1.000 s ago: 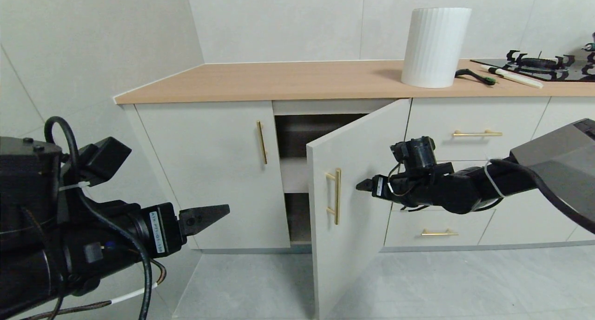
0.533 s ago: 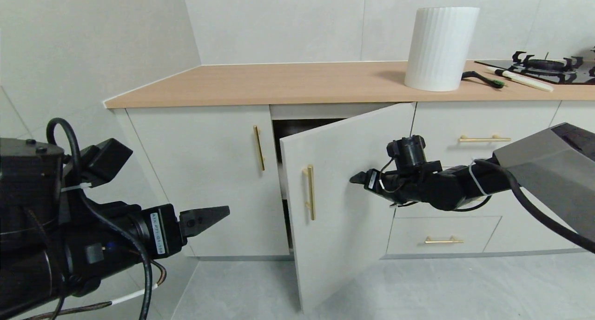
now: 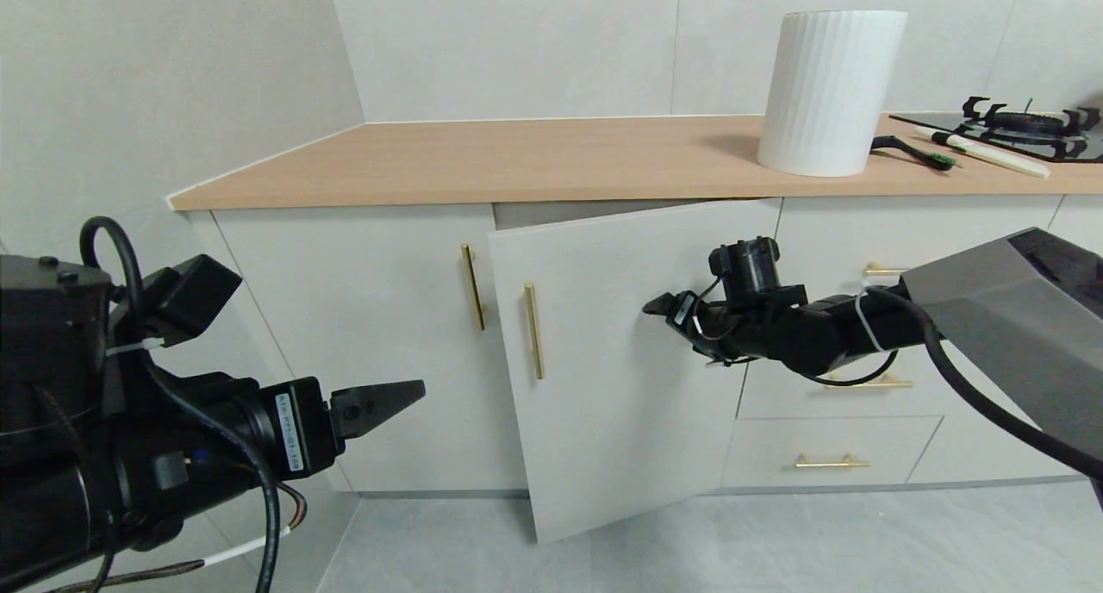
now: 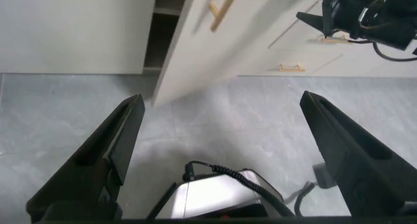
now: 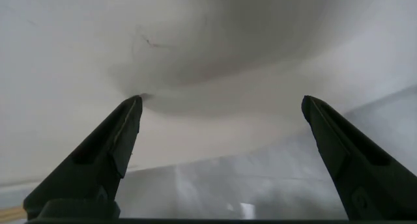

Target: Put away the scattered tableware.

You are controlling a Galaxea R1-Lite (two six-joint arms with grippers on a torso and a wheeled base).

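Observation:
My right gripper (image 3: 659,305) stands open with its fingertips against the face of a white cabinet door (image 3: 620,377), right of the door's gold handle (image 3: 534,331). The door hangs partly open, at an angle to the cabinet front. In the right wrist view the door (image 5: 208,48) lies close ahead of the spread right gripper (image 5: 221,159). My left gripper (image 3: 379,398) is open and empty, low at the left, away from the cabinet. On the wooden countertop (image 3: 517,158) a black-handled utensil (image 3: 913,152) and a white utensil (image 3: 982,154) lie beside a white ribbed container (image 3: 831,93).
A gas hob (image 3: 1025,123) sits at the counter's far right. Drawers with gold handles (image 3: 831,464) are right of the door, and a shut door with its own handle (image 3: 470,287) is left of it. In the left wrist view, grey floor (image 4: 215,126) lies below the left gripper (image 4: 221,159).
The cabinet door has swung from wide open to partly open, with my right gripper moving left against it. The head camera has shifted a little. The left arm has moved along with it.

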